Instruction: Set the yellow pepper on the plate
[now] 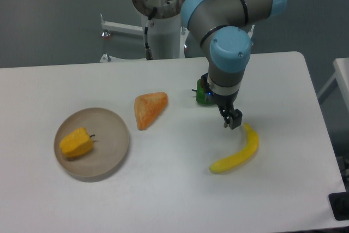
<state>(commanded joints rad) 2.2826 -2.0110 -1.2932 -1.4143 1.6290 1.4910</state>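
Note:
The yellow pepper [76, 142] lies on the beige plate [112, 135] at the left of the table, its dark stem pointing right. My gripper [233, 120] hangs far to the right of it, high above the top end of the banana, and holds nothing. Its fingers look close together, but the view is too small to tell whether they are shut.
An orange wedge-shaped piece [149, 108] lies right of the plate. A green pepper [204, 94] sits mostly hidden behind my arm. A yellow banana [238, 152] lies at the right. The robot base [161, 15] stands behind the table's far edge.

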